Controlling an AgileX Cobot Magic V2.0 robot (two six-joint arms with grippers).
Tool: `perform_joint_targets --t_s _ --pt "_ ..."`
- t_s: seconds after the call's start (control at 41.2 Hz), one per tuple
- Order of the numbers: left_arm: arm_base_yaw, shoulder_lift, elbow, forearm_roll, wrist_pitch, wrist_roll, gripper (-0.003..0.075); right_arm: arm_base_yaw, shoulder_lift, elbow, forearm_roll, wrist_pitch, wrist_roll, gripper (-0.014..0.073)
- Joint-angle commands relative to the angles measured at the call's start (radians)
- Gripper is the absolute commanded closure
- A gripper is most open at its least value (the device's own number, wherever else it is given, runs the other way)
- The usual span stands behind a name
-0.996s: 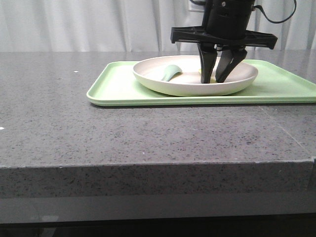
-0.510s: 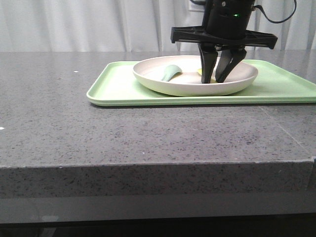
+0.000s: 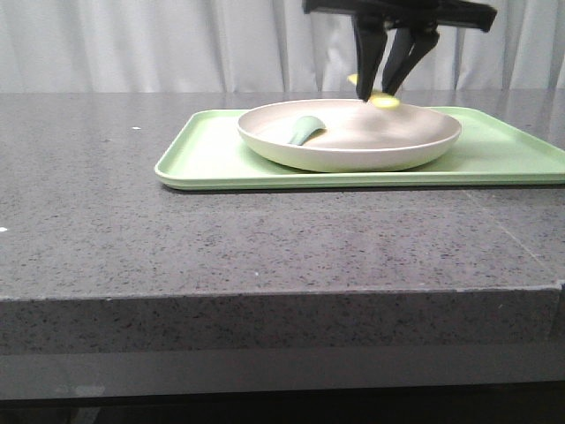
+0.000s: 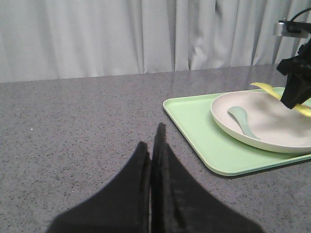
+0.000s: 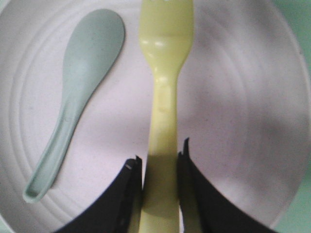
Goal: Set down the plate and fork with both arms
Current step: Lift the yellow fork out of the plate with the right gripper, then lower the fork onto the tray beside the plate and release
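Note:
The off-white plate (image 3: pixel 353 146) sits on a light green tray (image 3: pixel 212 159) at the back of the counter. My right gripper (image 3: pixel 381 91) is shut on the pale-yellow fork (image 3: pixel 383 101) and holds it in the air just above the plate. In the right wrist view the fork (image 5: pixel 164 97) runs out between the fingers over the plate (image 5: pixel 243 121). The fork also shows in the left wrist view (image 4: pixel 265 88). My left gripper (image 4: pixel 150 148) is shut and empty, above bare counter to the left of the tray (image 4: pixel 204 131).
A grey-green spoon (image 3: pixel 305 130) lies in the left part of the plate; it also shows in the right wrist view (image 5: pixel 77 92) and the left wrist view (image 4: pixel 243 121). The grey stone counter (image 3: pixel 177 238) has its front edge near. White curtains hang behind.
My right gripper has risen from inside the plate, lifting the yellow fork clear of it. The plate, spoon and tray have not moved.

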Motion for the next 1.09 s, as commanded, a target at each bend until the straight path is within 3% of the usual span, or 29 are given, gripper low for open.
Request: perform_joint_targets --t_s 0.0,0.68,1.068 --pt "0.000 0.006 -0.028 0.002 -0.080 -0.008 0.0738 -0.041 -0.059 -0.066 -0.005 0.034 -0.012 0.0426" --pt "0.000 0.006 -0.028 0.002 -0.080 -0.008 0.0738 -0.224 -0.062 -0.086 -0.005 0.110 -0.107 0.0426" --pt "0.000 0.006 -0.028 0.002 -0.080 -0.008 0.0738 -0.237 -0.032 -0.079 -0.019 0.123 -0.137 0.0426"
